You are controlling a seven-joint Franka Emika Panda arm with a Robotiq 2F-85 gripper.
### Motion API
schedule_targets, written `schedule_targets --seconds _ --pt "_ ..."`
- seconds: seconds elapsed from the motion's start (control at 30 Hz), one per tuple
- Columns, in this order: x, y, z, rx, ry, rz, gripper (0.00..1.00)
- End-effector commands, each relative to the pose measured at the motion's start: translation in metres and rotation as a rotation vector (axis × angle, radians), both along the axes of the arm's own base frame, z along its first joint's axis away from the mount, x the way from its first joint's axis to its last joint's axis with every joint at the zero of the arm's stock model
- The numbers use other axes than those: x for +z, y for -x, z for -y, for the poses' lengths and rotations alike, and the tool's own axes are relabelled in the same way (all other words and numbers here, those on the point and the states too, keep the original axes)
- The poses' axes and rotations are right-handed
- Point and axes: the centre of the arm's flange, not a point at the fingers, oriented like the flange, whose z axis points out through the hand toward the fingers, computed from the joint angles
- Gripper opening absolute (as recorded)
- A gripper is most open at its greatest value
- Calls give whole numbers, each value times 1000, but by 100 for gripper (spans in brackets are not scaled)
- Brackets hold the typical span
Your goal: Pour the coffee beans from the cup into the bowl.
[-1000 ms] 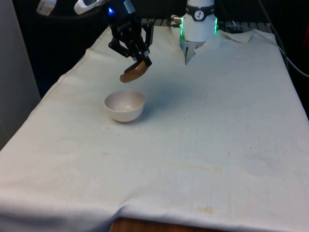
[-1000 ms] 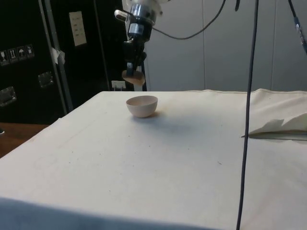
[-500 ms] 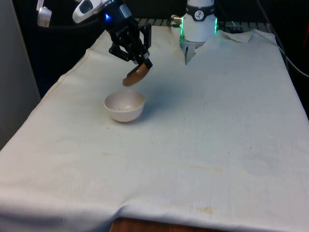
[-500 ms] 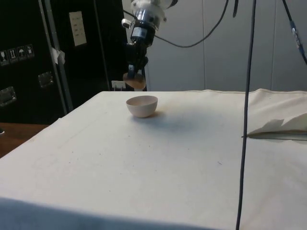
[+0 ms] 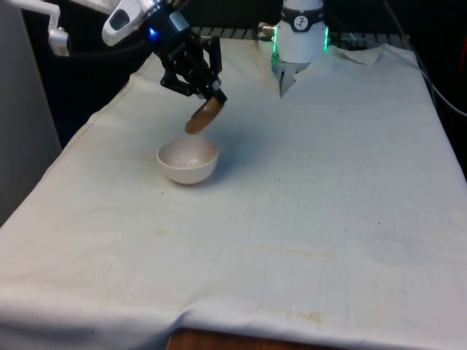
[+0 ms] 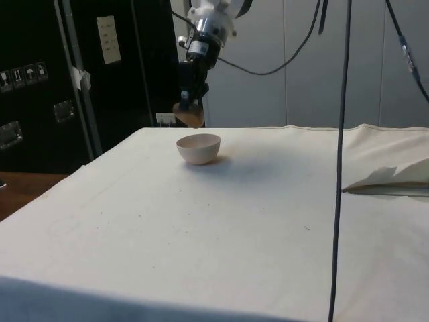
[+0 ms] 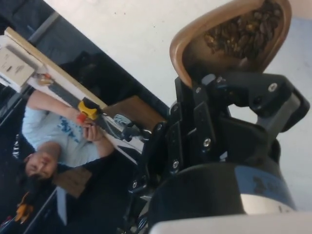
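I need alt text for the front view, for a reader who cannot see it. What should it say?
A black gripper holds a brown cup tilted above a white bowl on a table covered with a white cloth. The cup hangs clear of the bowl's rim, over the bowl's right half in the front view.

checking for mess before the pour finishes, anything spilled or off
Nothing stands out. The end effector holds the brown cup tilted above the white bowl, beans inside the cup, no beans seen on the cloth.

The gripper's black body hides the cup's (image 7: 229, 41) wall (its grasped side)
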Motion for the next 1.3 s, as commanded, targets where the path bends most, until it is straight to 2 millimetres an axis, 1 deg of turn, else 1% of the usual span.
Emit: schedule_targets --seconds 0.0,0.1,0.3,0.33,0.37,0.53,0.83,1.27 --pt "-1 -2 3 1 -19 -2 1" --pt "-2 -4 6 1 -30 -2 1" --pt "-5 -10 21 -3 -74 -5 1" --pt "-5 -10 19 -4 -59 -2 1" --pt "-6 -10 24 -4 -79 -4 1" --pt "-8 -8 32 -3 -110 -3 1" --pt "-13 -2 35 0 -141 8 1" --pt "-27 4 44 3 -242 31 1"
